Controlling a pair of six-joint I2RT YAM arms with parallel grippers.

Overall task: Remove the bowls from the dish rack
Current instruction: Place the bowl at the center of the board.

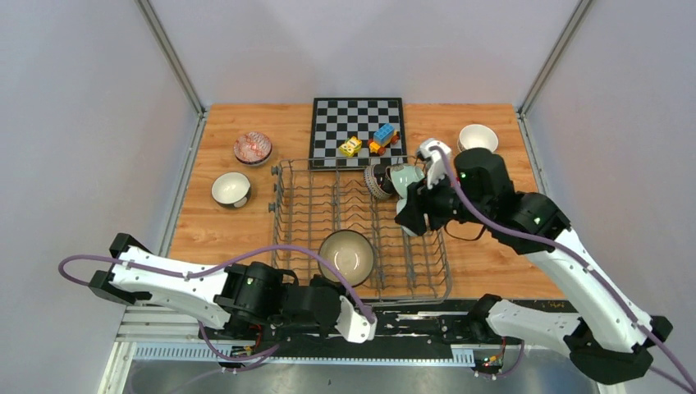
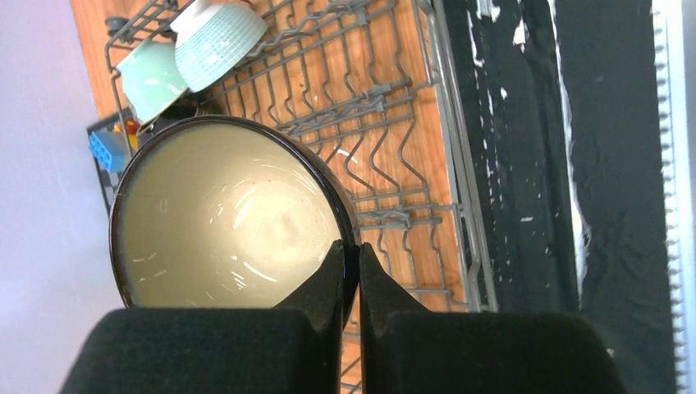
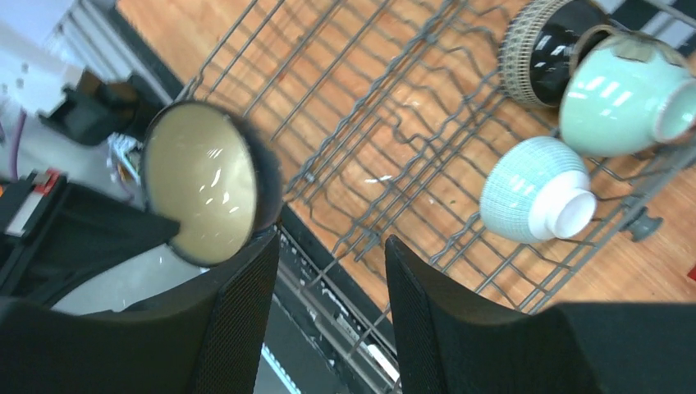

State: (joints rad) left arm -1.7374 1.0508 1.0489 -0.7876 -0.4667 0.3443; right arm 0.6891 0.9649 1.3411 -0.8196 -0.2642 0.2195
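My left gripper (image 2: 351, 250) pinches the dark rim of a glossy cream bowl (image 2: 222, 222) at the near edge of the dish rack (image 1: 328, 205); my right gripper (image 3: 332, 246) stands open.

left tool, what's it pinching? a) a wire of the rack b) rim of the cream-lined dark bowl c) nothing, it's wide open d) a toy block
B: in the left wrist view the left tool has both fingers closed on the dark rim of the cream-lined bowl, with the dish rack behind it.
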